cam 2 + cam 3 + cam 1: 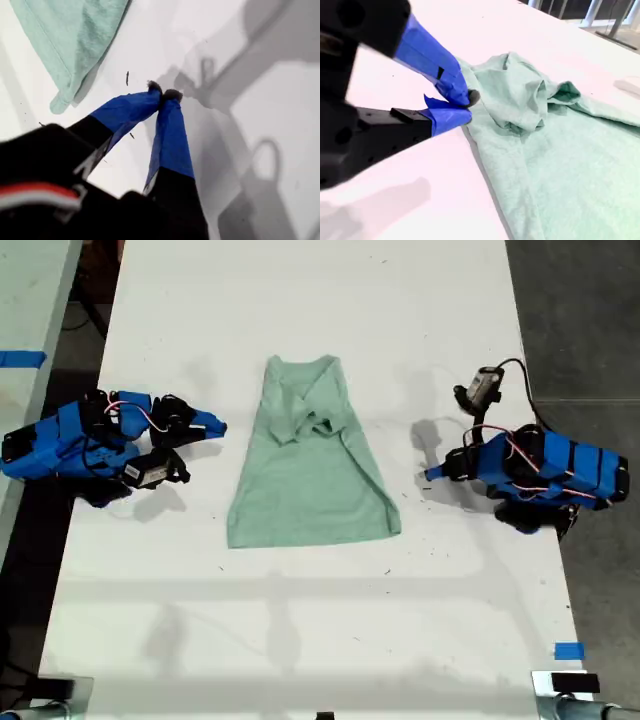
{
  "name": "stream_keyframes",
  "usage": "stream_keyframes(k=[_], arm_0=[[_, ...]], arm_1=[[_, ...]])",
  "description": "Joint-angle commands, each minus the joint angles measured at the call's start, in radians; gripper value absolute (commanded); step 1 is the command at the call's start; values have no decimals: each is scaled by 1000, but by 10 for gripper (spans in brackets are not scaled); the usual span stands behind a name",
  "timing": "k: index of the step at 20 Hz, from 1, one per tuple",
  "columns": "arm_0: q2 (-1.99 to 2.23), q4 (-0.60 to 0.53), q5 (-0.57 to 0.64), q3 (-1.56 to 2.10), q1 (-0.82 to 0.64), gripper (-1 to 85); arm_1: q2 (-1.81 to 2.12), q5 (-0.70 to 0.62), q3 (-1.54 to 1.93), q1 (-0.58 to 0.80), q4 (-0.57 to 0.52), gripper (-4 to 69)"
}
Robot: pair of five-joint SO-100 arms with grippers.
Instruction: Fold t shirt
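The pale mint-green t shirt [310, 470] lies flat in the middle of the white table [300, 640], neck toward the far side, with its sleeves folded in and bunched near the collar. My first gripper [432, 475] rests on the table at the exterior view's right, a short way from the shirt's side edge. It is shut and holds nothing [164, 94]; a hem corner of the t shirt [70, 40] shows beyond it. My second gripper [220, 425] lies at the exterior view's left, beside the shirt's upper edge, shut and empty [465, 104], close to the bunched t shirt [560, 150].
A strip of blue tape [568, 650] sits near the table's front corner at the exterior view's right. A second table with blue tape [20, 358] stands at the exterior view's left. Both arms' bodies lie along the table's side edges.
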Motion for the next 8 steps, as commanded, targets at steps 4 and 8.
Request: stream_keyframes(k=[4,8], arm_0=[[5,3,3,15,8,-2],[5,3,3,15,5,-2]], arm_1=[[8,6,37,-2,-20,19],[8,5,37,-2,-20,19]])
